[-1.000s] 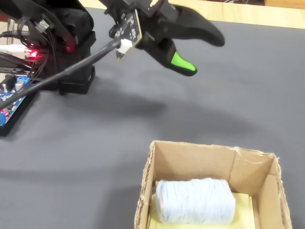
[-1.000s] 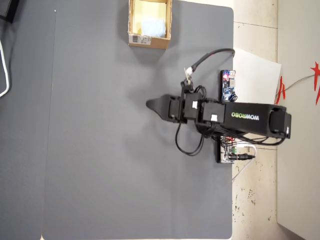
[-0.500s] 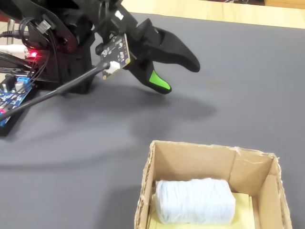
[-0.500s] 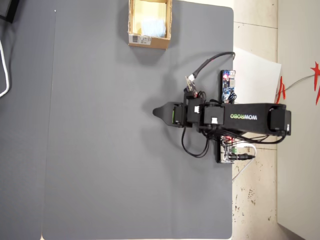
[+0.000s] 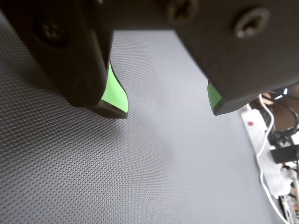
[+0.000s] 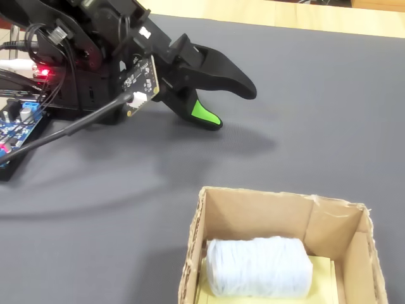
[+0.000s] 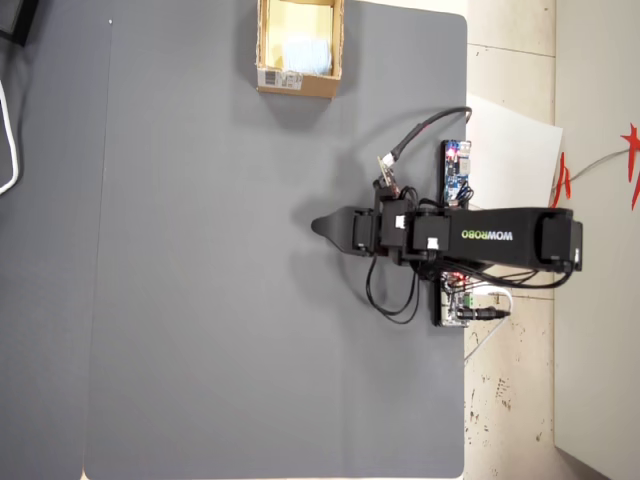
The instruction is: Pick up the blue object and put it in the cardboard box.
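- Two green-padded fingertips frame the wrist view, with a clear strip of bare grey mat showing between them, so the gripper is spread and holds nothing. Neither the blue object nor the cardboard box appears here; only a white power strip and some cables sit at the right edge.
- In the fixed view the gripper hangs low over the mat at upper left, close to the arm's base, its black upper jaw above the green-tipped lower one (the gap between them is plain here too). The blue object already lies inside the cardboard box at the bottom of the frame, on the pale yellowish floor, its long axis running left to right along the box's back wall. From the gripper it lies toward the camera and a little to the right, well apart.
- In the overhead view the gripper points left at mid-mat, while the cardboard box stands at the mat's top edge with the blue object a pale patch in its right half. The box lies up-frame and slightly left of the tip, well apart. Judging from this, the placing looks done, and no further reach toward the box seems needed.
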Robot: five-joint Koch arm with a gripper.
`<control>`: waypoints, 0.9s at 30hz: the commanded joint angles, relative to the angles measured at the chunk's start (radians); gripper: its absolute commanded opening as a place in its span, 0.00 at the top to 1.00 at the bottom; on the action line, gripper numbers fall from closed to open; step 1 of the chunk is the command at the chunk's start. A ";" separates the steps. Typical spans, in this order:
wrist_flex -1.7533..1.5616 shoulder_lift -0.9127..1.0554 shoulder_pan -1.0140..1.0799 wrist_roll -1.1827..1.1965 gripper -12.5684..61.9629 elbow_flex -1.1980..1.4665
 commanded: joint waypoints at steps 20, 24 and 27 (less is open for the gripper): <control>0.080 0.089 0.008 0.011 0.38 0.048; 0.091 0.089 0.008 -0.005 0.38 0.048; 0.094 0.089 0.008 -0.005 0.38 0.048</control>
